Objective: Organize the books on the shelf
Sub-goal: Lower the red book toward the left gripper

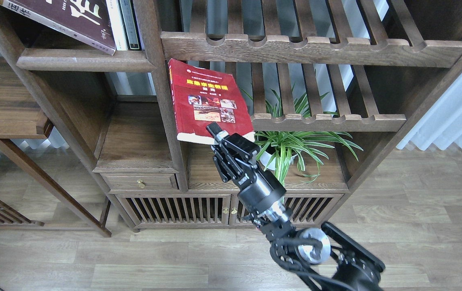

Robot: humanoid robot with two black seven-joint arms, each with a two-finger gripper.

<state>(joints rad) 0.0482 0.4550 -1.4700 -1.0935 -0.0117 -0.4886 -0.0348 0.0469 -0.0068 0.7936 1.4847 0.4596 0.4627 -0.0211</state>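
Bookcase [158,101], dark brown, fills the upper view; all places below given against its central post.

Shelf [81,60], the solid plank with rounded front edge, left of the post and high. Maroon book [69,18] lying tilted on it, leaning toward the thin upright books [123,24] hard against the post. Open room on the plank only to the left, beyond the maroon book's lower corner.

Slatted racks [316,48] right of the post, notched rails jutting forward. Plant [291,145] below them, leaves spreading just beside the claw.

Red book [206,101] just right of the post, held in the air, cover facing out, spine edge near the post. Right gripper [219,135] clenched on its lower edge, one finger visible over the cover, pages sagging slightly at the grip. Left gripper partly in view at the left edge.

Judged step: drawing the red book out and lowering it. Best done by drawing back clear of the rack rail and post first, then going down. Grip is low and the book top-heavy; slow turning advised. Upper corner likely to catch the rail above.
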